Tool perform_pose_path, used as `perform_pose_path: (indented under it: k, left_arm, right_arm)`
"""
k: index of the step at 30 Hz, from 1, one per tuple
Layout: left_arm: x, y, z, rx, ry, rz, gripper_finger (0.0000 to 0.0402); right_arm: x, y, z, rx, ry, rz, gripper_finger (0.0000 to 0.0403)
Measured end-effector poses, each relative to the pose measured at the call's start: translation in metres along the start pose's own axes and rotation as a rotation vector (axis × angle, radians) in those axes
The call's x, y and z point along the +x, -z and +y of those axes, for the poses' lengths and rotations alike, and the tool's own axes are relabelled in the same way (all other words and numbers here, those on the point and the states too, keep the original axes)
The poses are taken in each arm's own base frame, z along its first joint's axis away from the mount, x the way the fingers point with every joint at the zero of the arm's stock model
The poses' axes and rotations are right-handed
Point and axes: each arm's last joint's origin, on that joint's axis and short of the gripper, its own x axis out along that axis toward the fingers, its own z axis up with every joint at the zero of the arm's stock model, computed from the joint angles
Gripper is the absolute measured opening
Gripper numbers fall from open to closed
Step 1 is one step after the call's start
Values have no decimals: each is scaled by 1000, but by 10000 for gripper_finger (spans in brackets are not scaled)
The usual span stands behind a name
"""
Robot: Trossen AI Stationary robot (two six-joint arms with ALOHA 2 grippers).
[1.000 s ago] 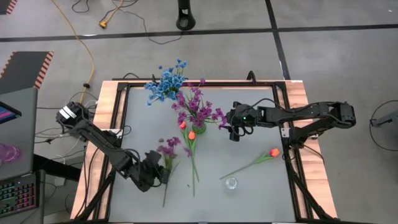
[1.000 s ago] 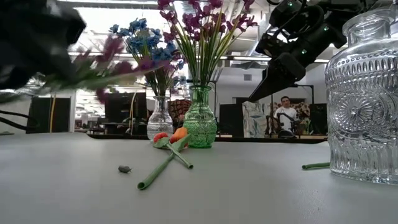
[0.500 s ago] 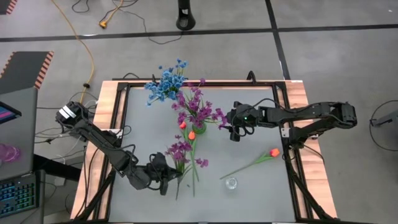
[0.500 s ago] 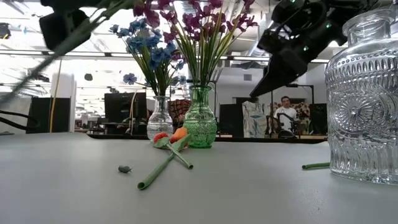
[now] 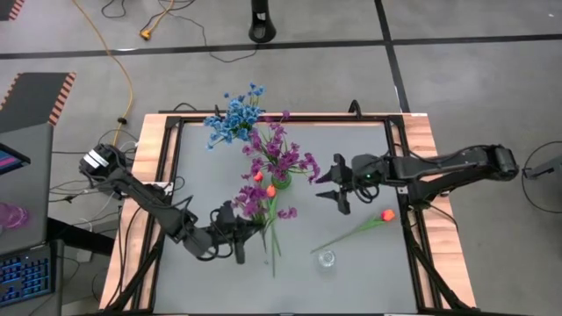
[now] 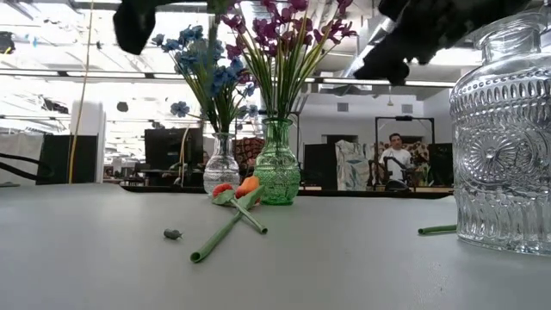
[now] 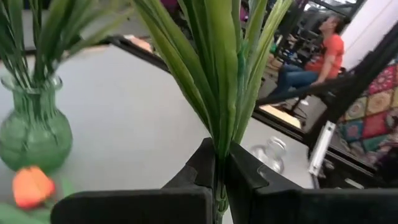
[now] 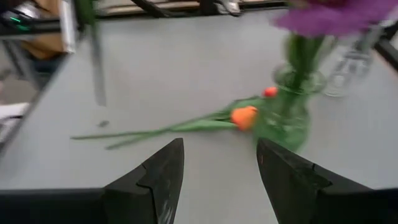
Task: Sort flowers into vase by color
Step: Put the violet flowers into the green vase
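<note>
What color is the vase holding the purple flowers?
Green glass. The vase shows best in the low view.

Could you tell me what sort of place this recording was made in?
Probably a robotics lab or workshop: two arms work at a framed table, cables trail over a taped concrete floor, and a person sits among equipment in the open room behind.

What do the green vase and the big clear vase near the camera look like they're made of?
Green vase: likely tinted glass, glossy, ribbed; stems show through it. Clear vase: pressed glass by its look, with raised embossed patterns that catch light. Clear plastic can't be ruled out.
</note>
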Motion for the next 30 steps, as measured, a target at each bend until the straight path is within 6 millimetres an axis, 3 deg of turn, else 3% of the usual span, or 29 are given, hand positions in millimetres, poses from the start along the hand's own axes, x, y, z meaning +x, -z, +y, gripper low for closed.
perform_pose_path:
  k: [12, 22, 30]
  left_arm:
    - [28, -15, 7, 103, 21, -89, 0]
    - [37, -39, -3, 205, 66, -125, 0]
    - [46, -40, 5, 190, 73, -72, 0]
  right_arm:
    - [11, -16, 33, 33, -149, -213, 228]
    - [30, -22, 41, 38, -185, -335, 228]
    - [45, -24, 43, 41, -197, -429, 228]
